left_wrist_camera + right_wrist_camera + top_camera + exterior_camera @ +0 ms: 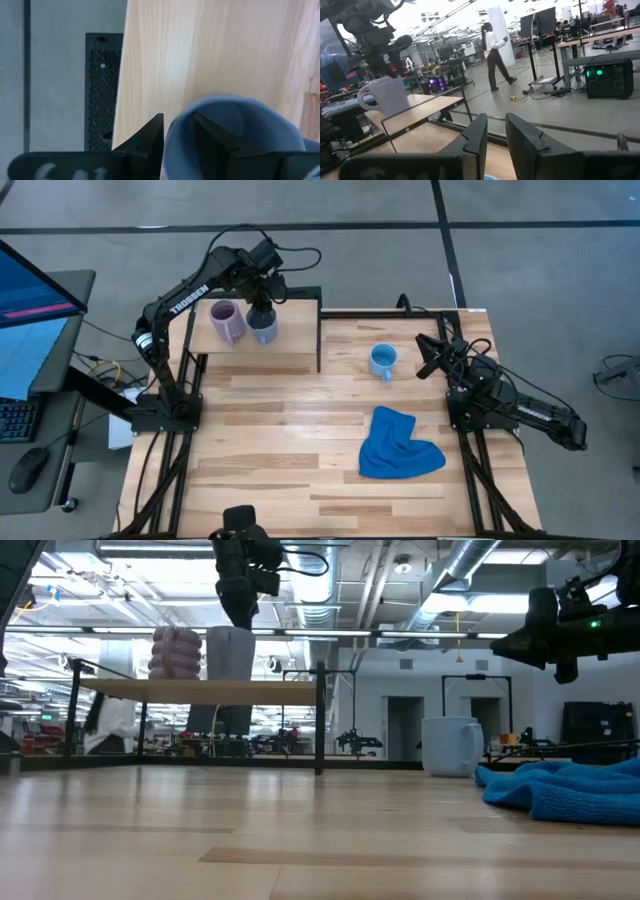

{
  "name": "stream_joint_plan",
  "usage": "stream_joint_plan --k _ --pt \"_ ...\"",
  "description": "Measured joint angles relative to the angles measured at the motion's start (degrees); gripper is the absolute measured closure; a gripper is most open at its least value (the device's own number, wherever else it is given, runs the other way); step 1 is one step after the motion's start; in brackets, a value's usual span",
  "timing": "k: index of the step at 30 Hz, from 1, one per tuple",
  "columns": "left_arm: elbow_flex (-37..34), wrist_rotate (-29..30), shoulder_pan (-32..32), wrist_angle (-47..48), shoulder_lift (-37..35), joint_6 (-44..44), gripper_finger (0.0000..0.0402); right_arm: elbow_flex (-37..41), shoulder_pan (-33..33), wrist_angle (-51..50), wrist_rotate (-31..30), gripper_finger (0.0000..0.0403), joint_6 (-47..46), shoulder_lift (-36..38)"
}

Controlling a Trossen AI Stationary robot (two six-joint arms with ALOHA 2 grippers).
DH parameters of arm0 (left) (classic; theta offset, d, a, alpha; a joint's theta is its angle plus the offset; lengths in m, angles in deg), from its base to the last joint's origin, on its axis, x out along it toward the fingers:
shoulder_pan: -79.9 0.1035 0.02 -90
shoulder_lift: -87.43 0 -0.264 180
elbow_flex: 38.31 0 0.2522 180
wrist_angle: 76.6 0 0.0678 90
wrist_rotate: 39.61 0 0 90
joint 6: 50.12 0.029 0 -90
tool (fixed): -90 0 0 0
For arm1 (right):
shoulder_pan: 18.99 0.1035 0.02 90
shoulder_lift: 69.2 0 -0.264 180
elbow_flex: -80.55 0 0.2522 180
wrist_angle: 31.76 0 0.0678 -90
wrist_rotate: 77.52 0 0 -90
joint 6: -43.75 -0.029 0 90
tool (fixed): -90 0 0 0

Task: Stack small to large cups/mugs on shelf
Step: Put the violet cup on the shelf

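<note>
Tabletop (pixel 300 430) is seen from straight overhead; low view looks level across it. Shelf (pixel 300 340) is shared by all four views; wrist views sit close behind fingers.

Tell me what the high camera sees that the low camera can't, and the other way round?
Only the high view shows the left arm's base and the computer mouse. Only the low view shows the room's ceiling pipes. Both show the shelf, the purple mug, the grey-blue mug with the left claw open around its rim, the light blue mug and the blue cloth.
</note>
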Motion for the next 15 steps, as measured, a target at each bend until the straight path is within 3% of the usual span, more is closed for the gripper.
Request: stream_joint_plan --k 15 --pt "0.02 1.16 0.04 -0.13 -0.02 2.56 0.0311 0.00 0.02 -0.09 0.00 0.0310 0.00 0.00"
